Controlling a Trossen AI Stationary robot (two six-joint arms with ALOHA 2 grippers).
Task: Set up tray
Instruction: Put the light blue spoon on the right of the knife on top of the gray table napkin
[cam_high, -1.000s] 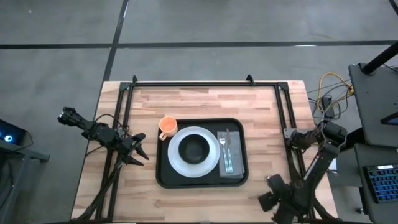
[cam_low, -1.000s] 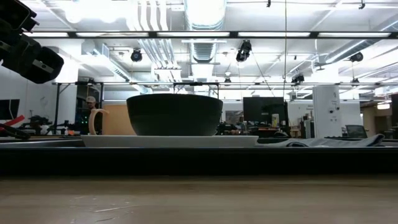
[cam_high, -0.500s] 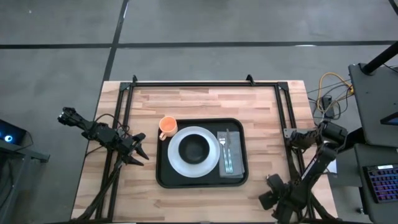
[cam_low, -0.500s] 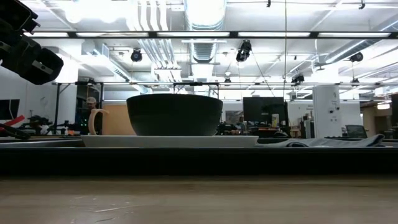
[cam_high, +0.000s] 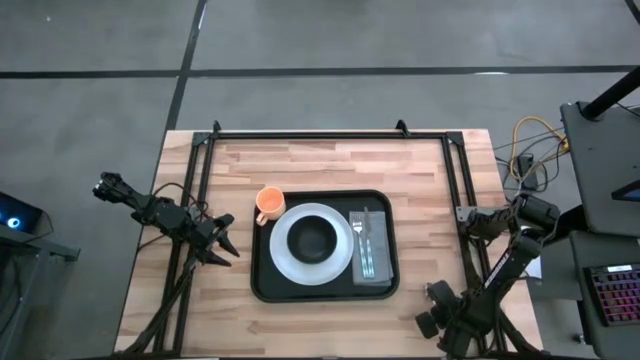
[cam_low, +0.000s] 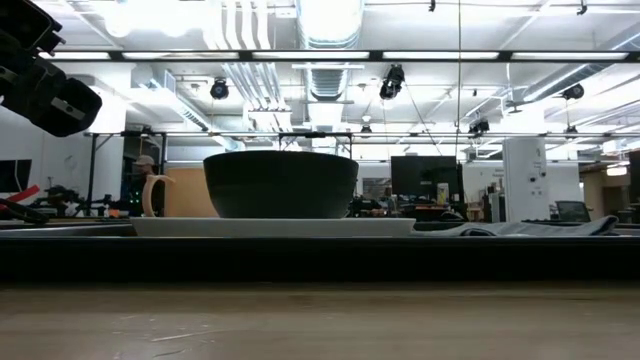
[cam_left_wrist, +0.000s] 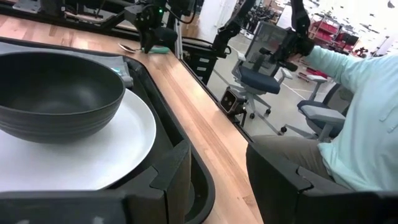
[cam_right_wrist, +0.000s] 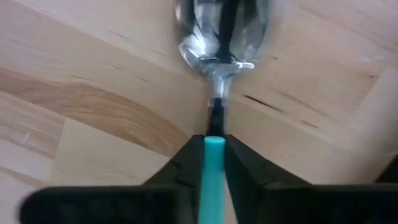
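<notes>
Down at the table's near right corner, the right gripper points at the wood, its arm folded back toward its base at the table's right edge; its fingers are pinched together on the neck of a spoon with a teal handle, whose bowl lies on the table. Farther in, the tray sits at the table's centre, bearing a white plate, a dark bowl, a grey napkin and a fork. Just beside its left rim, the left gripper hovers, arm reaching in from the left edge, fingers apart around nothing.
</notes>
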